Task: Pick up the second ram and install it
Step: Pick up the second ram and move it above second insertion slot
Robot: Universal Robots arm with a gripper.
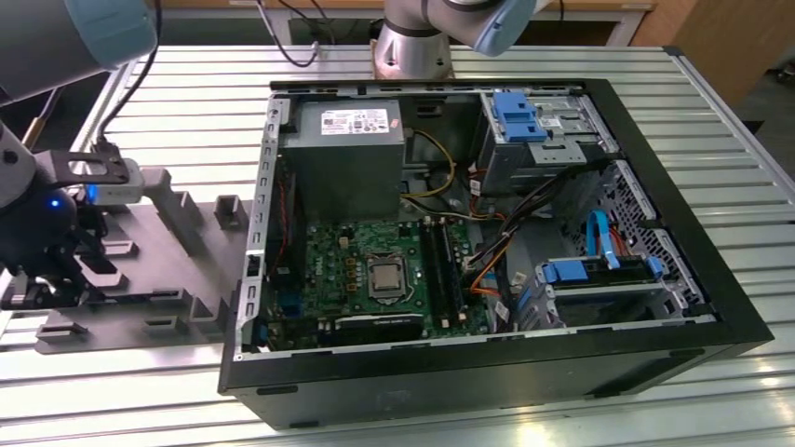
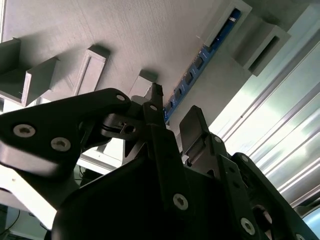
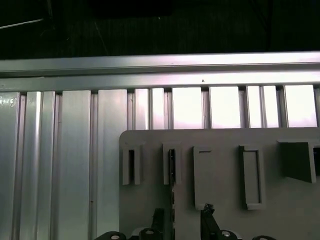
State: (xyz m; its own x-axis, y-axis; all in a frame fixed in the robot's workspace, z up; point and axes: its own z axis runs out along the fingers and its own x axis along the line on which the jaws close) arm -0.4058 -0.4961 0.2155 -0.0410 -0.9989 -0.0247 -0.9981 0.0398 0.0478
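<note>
Black linkages of the tool (image 2: 174, 107) loom closest in the second wrist view, bolted plates running up to two fingers (image 2: 152, 107) that stand apart. Between them runs the near end of the second ram (image 2: 196, 67), a thin stick with a blue edge and dark chips along it. It stands on its long edge in the light grey tray (image 2: 125, 30), and its far end sits in a moulded block.

From the first wrist view the tool (image 3: 182, 215) is open too. The second ram (image 3: 171, 162) is seen edge-on as a dark line rising from a narrow slot in the tray (image 3: 280, 210). It lies in the gap between the two fingertips (image 3: 207, 212), nearer one than the other. Whether either finger touches it I cannot tell. Beyond the tray's edge is the ribbed metal worktop (image 3: 75, 150).

Standing back, in the exterior view, the tool (image 1: 50, 279) is low over the tray (image 1: 186, 279) at the exterior view's left, hanging from the grey arm (image 1: 62, 37). Just beside the tray, toward the exterior view's right, an opened computer case (image 1: 497, 372) lies on the worktop (image 1: 125, 391), its green motherboard (image 1: 360, 270) facing up with long black slot rails (image 1: 437, 265) beside the processor socket
</note>
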